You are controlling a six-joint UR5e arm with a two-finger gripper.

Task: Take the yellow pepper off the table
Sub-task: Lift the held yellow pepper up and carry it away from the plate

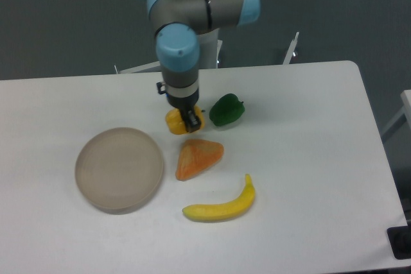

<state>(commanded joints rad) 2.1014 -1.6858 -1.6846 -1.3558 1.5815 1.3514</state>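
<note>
Nearest to us, well in front of the jaws, lie the banana (221, 207), the orange wedge fruit (198, 158) and the plate (119, 168) on the white bench (308, 158). The jaws (191, 119) are right over the yellow pepper (174, 122); I cannot tell if they squeeze it. It should be gripped snugly and held up, clear of the green pepper (227, 110) just beside.

The hand (191, 120) hides the yellow pepper's (174, 122) middle.
</note>
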